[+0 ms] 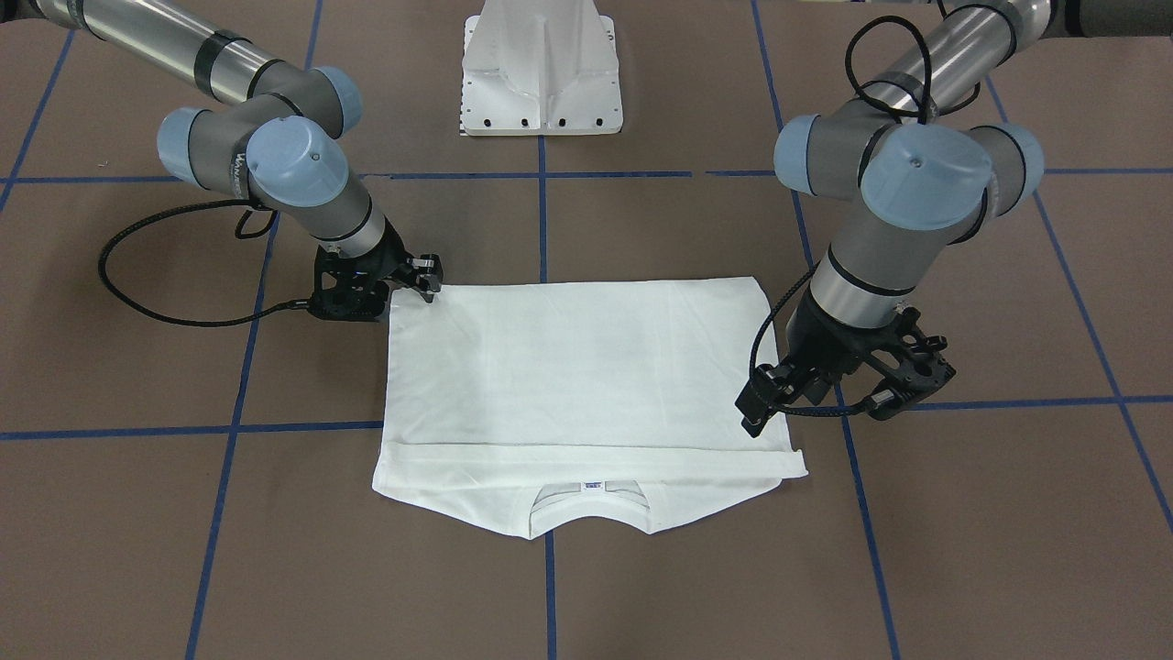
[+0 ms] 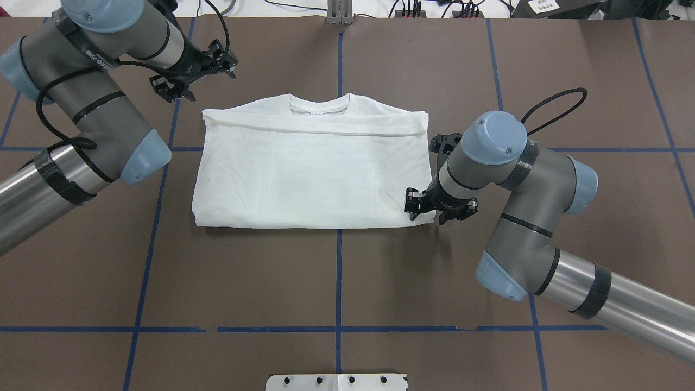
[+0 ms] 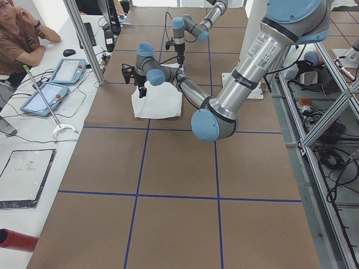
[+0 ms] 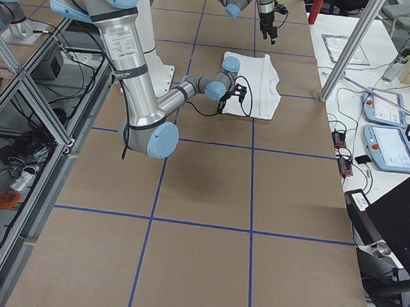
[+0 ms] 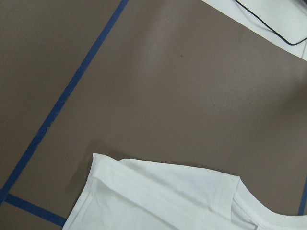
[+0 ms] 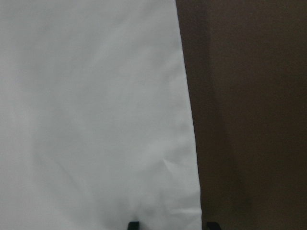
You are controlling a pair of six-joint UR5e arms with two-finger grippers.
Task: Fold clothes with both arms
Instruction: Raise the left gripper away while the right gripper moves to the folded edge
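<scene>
The white shirt lies flat on the brown table, folded into a rectangle. Its collar and neck label are on the side far from the robot. My right gripper is low at the shirt's near right corner and open. In the right wrist view its fingertips straddle the cloth's edge. My left gripper hovers off the shirt's far left corner, looks open and holds nothing. The left wrist view shows that shirt corner but no fingers.
The white pedestal stands at the robot's side of the table. Blue tape lines cross the brown surface. A side bench holds tablets and a red cylinder, with a seated person beside it.
</scene>
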